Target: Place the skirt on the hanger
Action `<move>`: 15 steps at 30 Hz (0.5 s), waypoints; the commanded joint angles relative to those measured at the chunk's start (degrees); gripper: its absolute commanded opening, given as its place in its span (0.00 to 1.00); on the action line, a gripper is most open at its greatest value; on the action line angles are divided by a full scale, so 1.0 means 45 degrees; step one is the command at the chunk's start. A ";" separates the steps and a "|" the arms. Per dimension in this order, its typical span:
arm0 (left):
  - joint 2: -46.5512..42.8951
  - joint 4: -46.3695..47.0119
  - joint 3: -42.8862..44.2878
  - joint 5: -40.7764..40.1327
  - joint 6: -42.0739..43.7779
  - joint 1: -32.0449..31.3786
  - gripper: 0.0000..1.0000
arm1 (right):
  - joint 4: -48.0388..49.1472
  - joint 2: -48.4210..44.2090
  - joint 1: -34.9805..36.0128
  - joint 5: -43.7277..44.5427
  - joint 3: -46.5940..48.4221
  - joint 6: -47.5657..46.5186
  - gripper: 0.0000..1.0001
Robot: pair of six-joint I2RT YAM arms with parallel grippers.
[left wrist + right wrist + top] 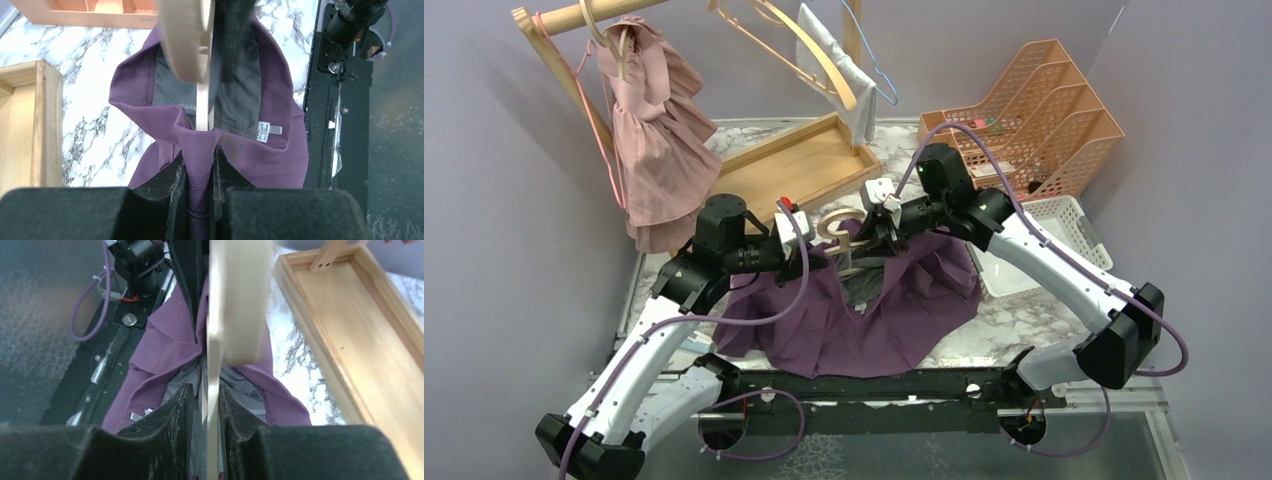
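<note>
Purple skirt (864, 325) lies bunched on the desk (1014, 320) between both arms.
The left fingers (161, 187) pinch a fold of the skirt tight; the right fingers (172, 412) are closing on the wooden hanger (235, 305) over its middle.

Pink dress (652, 140) hanging on wooden rack (574, 16) far left; wooden tray (794, 160) centre back; orange organizer (1044, 110), white basket (1064, 225) right.

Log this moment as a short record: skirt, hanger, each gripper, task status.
skirt: purple, spread on the marble table, waistband lifted
hanger: wooden, at the skirt's waistband opening
left gripper: shut on a waistband fold
right gripper: closing on the hanger
status: skirt not yet hanging
</note>
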 commanded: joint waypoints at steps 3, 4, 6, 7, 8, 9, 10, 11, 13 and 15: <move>-0.0709 0.0061 0.1150 0.0617 0.0256 -0.0009 0.00 | -0.0682 -0.0373 0.0245 0.0007 0.0288 -0.0574 0.06; -0.0823 -0.0206 0.1247 0.0291 0.0266 -0.0009 0.06 | -0.0525 -0.0601 0.0245 0.0063 0.0251 -0.0407 0.03; -0.1088 -0.0884 0.1441 -0.0429 0.0312 -0.0009 0.17 | -0.0116 -0.1188 0.0245 0.0147 0.0106 -0.0046 0.01; -0.1254 -0.1310 0.1557 -0.0775 0.0389 -0.0009 0.21 | 0.0093 -0.1545 0.0245 0.0186 0.0040 0.0162 0.01; -0.1407 -0.1703 0.1661 -0.1101 0.0481 -0.0009 0.24 | 0.0265 -0.1880 0.0245 0.0222 0.0022 0.0327 0.01; -0.1543 -0.2167 0.1809 -0.1340 0.0580 -0.0009 0.26 | 0.0409 -0.2203 0.0245 0.0283 0.0044 0.0474 0.01; -0.1653 -0.2623 0.1957 -0.1592 0.0666 -0.0009 0.27 | 0.0510 -0.2514 0.0245 0.0352 0.0096 0.0608 0.01; -0.1757 -0.3015 0.2129 -0.1806 0.0728 -0.0014 0.27 | 0.0576 -0.2734 0.0245 0.0399 0.0176 0.0761 0.01; -0.1901 -0.3726 0.2525 -0.2100 0.0864 -0.0014 0.26 | 0.0496 -0.3092 0.0245 0.0470 0.0457 0.0935 0.01; -0.1992 -0.4173 0.2930 -0.2285 0.0940 -0.0019 0.25 | 0.0157 -0.3219 0.0245 0.0442 0.0851 0.0914 0.01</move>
